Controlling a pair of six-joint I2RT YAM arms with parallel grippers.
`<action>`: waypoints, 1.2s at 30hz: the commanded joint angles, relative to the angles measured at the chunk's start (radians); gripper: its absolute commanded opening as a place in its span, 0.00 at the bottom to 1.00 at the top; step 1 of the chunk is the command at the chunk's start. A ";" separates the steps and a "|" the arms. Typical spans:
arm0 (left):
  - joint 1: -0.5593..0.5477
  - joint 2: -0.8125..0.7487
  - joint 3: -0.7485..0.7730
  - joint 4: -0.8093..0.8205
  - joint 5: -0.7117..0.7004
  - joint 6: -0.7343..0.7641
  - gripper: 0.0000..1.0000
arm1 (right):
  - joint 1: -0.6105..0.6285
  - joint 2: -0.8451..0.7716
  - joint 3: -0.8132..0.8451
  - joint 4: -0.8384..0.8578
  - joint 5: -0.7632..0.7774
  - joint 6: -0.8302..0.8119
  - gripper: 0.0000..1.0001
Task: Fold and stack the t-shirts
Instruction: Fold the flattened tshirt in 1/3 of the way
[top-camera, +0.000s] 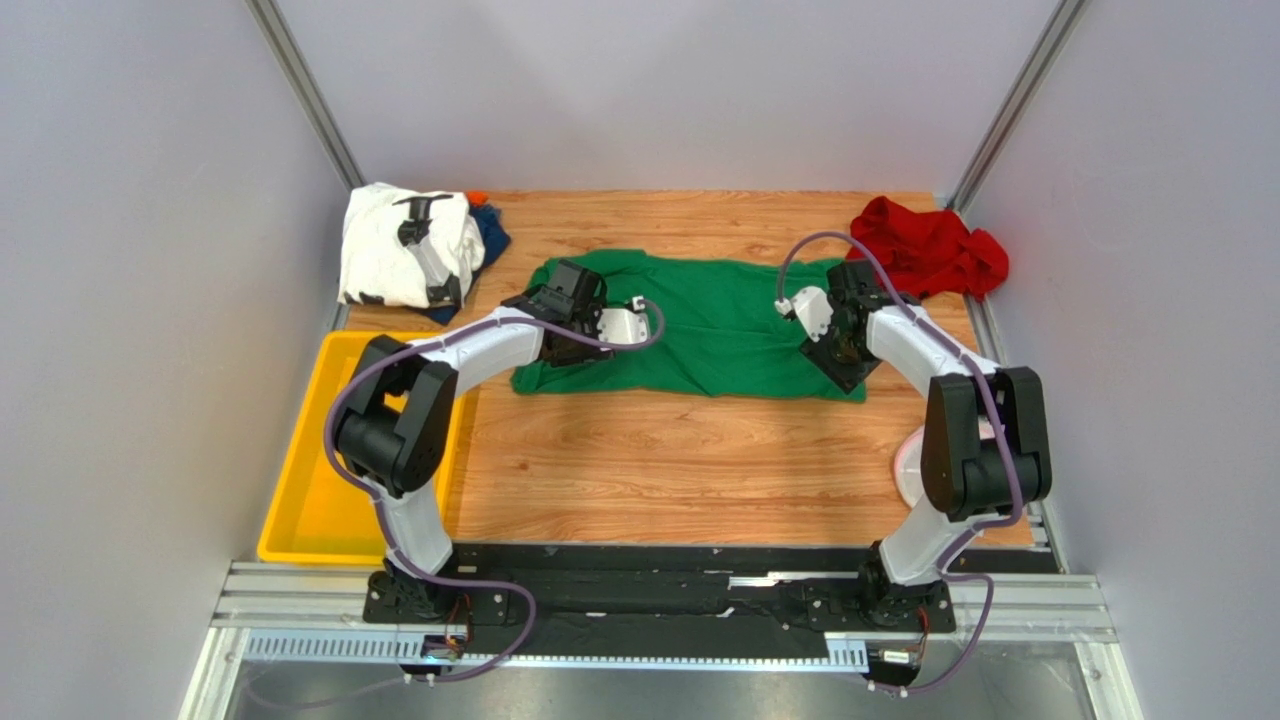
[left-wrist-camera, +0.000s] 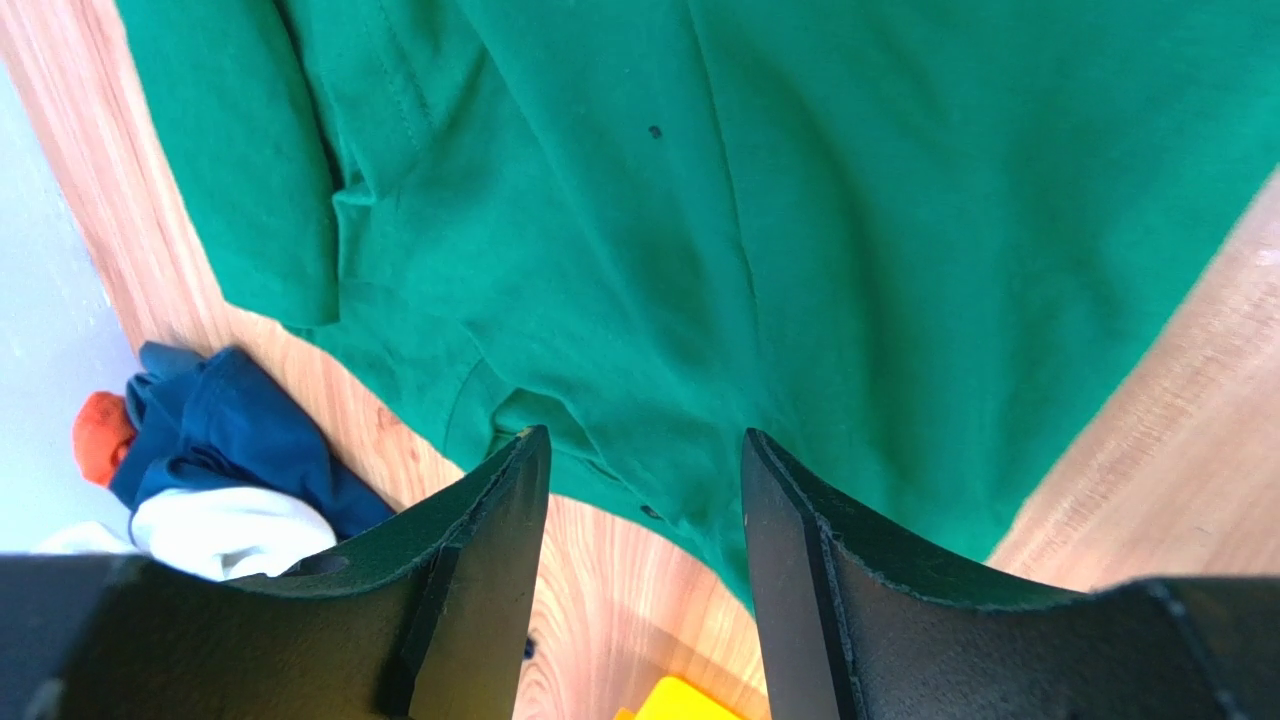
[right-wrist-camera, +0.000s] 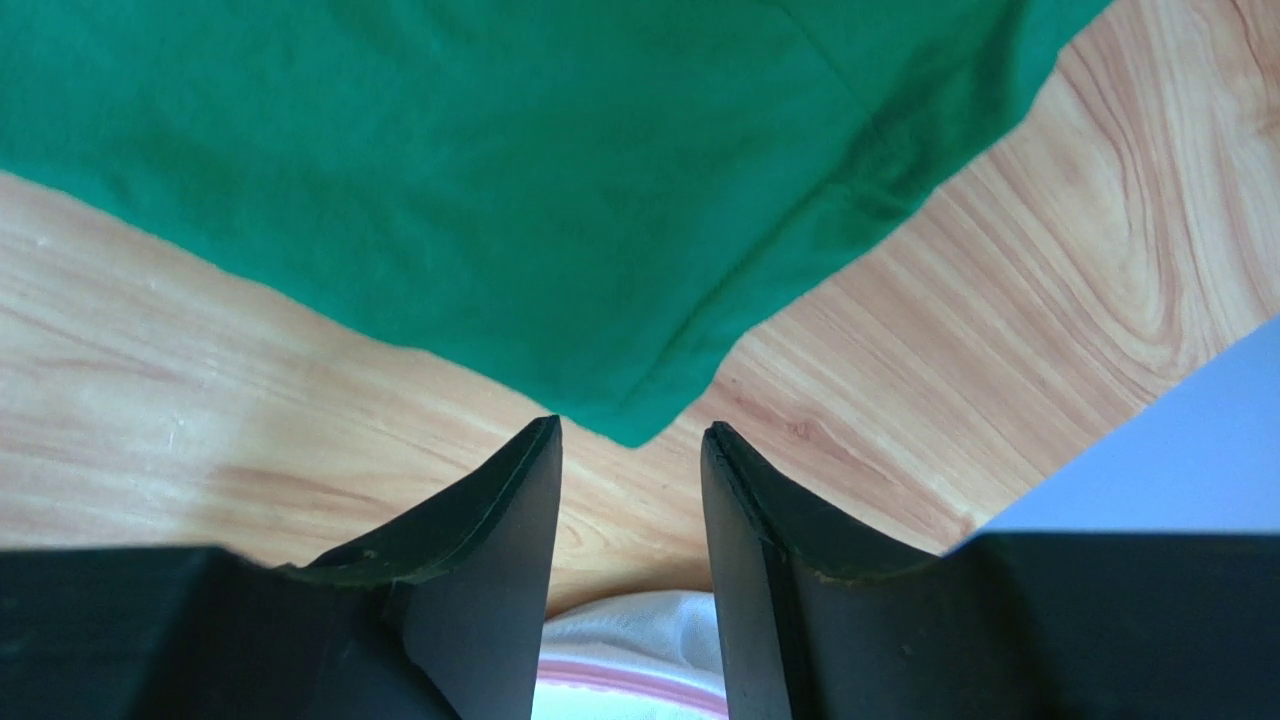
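The bright green t-shirt (top-camera: 706, 323) lies spread flat on the wooden table, toward the back. My left gripper (top-camera: 559, 348) hovers open over its left edge (left-wrist-camera: 643, 450), with nothing between the fingers. My right gripper (top-camera: 842, 360) is open above the shirt's near right corner (right-wrist-camera: 631, 435) and is also empty. A white t-shirt with black print (top-camera: 383, 248) sits folded at the back left on top of a dark blue one (top-camera: 489, 233). In the left wrist view the blue cloth (left-wrist-camera: 226, 428) shows beside the green sleeve. A red t-shirt (top-camera: 924, 248) lies crumpled at the back right.
A yellow plastic tray (top-camera: 308, 495) stands along the table's left side, its corner (left-wrist-camera: 691, 702) showing between the left fingers. The white-and-pink mesh basket (top-camera: 906, 465) sits by the right arm, its rim (right-wrist-camera: 646, 645) below the right fingers. Grey walls enclose the table.
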 joint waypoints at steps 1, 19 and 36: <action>0.029 0.027 0.036 0.040 0.012 -0.001 0.58 | 0.008 0.055 0.068 0.079 0.000 0.018 0.44; 0.052 0.052 -0.047 -0.001 -0.014 0.037 0.54 | 0.008 0.096 -0.025 0.099 0.044 -0.046 0.43; 0.030 -0.071 -0.189 -0.101 -0.034 -0.017 0.54 | 0.009 -0.034 -0.155 0.053 0.033 -0.051 0.43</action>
